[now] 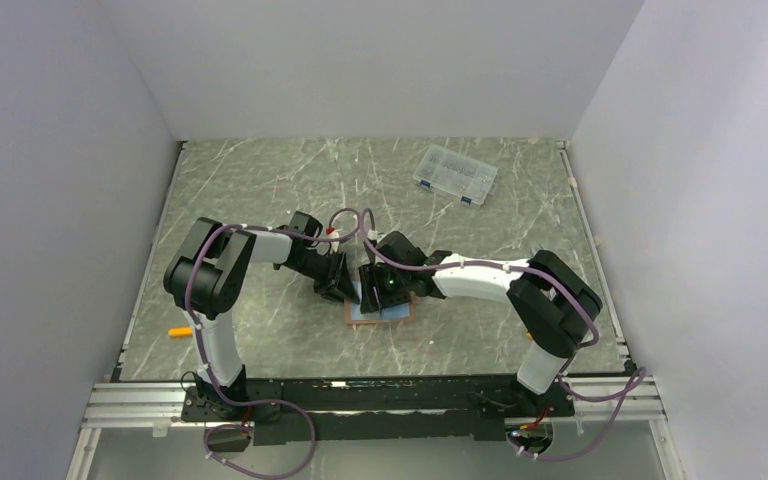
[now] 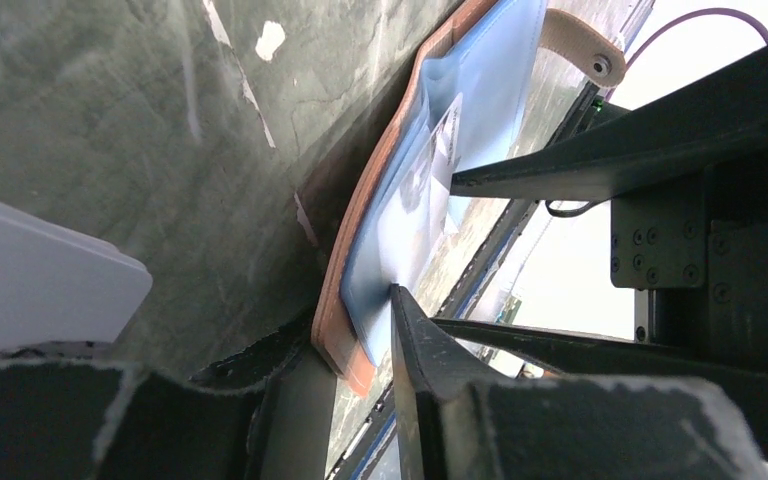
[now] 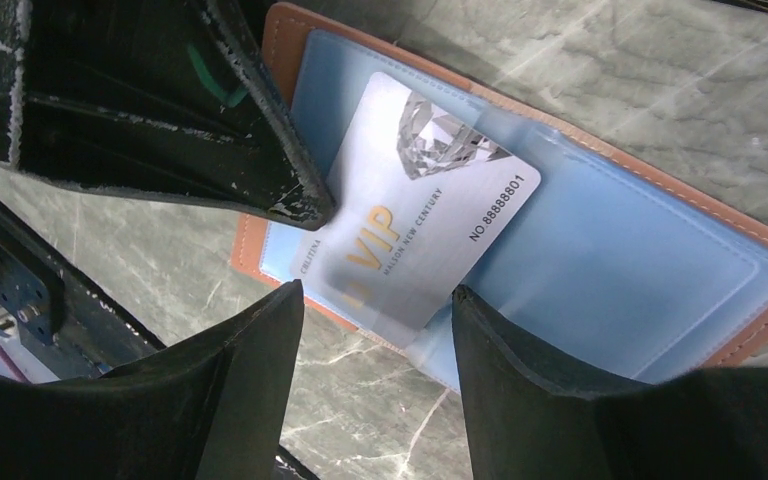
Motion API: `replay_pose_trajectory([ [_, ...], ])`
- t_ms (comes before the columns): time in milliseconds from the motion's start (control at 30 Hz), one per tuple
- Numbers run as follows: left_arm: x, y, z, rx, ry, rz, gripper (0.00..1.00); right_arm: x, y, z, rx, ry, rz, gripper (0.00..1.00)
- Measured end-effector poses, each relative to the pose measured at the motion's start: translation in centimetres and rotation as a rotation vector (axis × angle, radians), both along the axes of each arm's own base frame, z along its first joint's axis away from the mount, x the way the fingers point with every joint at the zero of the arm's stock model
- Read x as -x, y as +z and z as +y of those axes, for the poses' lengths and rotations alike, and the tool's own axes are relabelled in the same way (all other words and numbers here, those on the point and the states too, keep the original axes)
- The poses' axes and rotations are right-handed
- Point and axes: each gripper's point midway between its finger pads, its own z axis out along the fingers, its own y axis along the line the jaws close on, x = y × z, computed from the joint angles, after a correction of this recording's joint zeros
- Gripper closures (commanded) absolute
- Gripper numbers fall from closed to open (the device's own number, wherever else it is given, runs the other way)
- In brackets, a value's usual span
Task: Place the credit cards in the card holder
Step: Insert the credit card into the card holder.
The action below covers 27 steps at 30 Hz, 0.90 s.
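The silver card (image 3: 430,190) sits partly in a pocket of the open card holder (image 3: 650,270), its near end between the spread fingers of the right gripper (image 3: 378,300); whether they pinch it, I cannot tell. The left gripper (image 2: 345,318) straddles the holder's edge, hold also unclear. Next, I think: push the card fully in, holder kept steady.

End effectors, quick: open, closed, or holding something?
Left end effector: partly open, at the card holder.
Right end effector: open, over the silver card, holding nothing.
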Motion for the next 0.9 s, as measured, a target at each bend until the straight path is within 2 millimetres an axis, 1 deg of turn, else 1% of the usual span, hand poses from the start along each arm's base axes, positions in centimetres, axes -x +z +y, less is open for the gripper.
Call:
replay_pose_trajectory([
  [200,-0.2,0.2,-0.2,0.014,-0.002,-0.009,0.65,0.5,0.0,0.3,0.003,0.04,-0.01,0.4],
  [467,-0.1,0.3,-0.2,0.022,-0.005,-0.01,0.66,0.3,0.0,0.9,-0.002,0.071,-0.02,0.41],
  [567,-0.1,0.3,-0.2,0.022,-0.006,-0.009,0.71,0.3,0.1,1.1,-0.012,0.083,-0.025,0.4],
  [633,-0.1,0.2,-0.2,0.022,-0.007,-0.01,0.8,0.3,0.1,1.3,-0.017,0.089,-0.029,0.4],
  [667,-0.1,0.2,-0.2,0.022,-0.008,-0.011,0.83,0.3,0.1,1.3,-0.018,0.091,-0.031,0.4],
  [767,-0.1,0.4,-0.3,0.037,-0.013,-0.008,0.85,0.1,0.2,1.2,-0.032,0.086,-0.039,0.4],
  [833,-0.2,0.6,-0.4,0.045,-0.018,-0.012,0.84,-0.1,0.3,0.7,-0.05,0.072,-0.036,0.42],
  [900,-0.3,0.7,-0.4,0.046,-0.022,-0.019,0.83,-0.7,0.5,-0.2,-0.074,0.037,-0.026,0.48],
])
